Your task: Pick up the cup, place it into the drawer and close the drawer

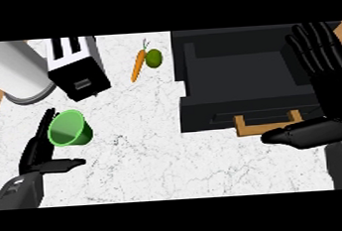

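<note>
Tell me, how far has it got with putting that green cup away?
Barely begun. The drawer already stands open. The left robot hand is open beside the green cup, which stands upright on the counter, not lifted. The right robot hand rests open by the drawer. Grasping, placing and closing remain.

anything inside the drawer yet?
The open drawer shows only its dark floor; no cup in it. The green cup stands on the counter by the left hand. The right hand covers the drawer's right edge.
</note>
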You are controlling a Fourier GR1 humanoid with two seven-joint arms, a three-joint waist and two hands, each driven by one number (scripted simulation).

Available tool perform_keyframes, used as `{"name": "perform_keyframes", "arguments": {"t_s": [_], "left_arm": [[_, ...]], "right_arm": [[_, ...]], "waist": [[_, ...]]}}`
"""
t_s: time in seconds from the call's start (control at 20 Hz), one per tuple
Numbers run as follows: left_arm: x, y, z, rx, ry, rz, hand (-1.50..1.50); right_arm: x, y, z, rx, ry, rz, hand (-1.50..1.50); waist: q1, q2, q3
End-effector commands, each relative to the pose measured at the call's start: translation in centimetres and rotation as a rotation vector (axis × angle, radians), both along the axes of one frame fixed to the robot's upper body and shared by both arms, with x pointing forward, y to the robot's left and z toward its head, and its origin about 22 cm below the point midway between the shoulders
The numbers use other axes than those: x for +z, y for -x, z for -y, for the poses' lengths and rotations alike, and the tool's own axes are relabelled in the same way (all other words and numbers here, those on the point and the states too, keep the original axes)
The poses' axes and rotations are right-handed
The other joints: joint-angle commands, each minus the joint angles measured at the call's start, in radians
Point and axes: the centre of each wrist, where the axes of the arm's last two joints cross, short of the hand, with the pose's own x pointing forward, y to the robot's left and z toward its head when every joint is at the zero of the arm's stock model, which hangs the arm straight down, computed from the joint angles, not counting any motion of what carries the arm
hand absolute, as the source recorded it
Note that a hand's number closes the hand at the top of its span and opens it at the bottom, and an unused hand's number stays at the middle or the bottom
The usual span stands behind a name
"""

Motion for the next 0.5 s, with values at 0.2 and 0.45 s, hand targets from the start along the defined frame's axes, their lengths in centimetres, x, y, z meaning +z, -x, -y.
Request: {"name": "perform_keyframes", "arguments": {"t_s": [0.2,0.45], "left_arm": [[-0.7,0.2,1.1,-0.072,0.051,0.083,-1.5],[0.5,-1.6,1.4,-0.123,0.141,0.084,-1.5]], "right_arm": [[0.5,0.7,0.5,0.019,0.006,-0.009,-1.5],[0.8,-0.1,-0.9,0.013,0.001,0.009,-1.5]], "waist": [[-0.012,0.002,-0.001],[-0.011,0.008,-0.003]]}}
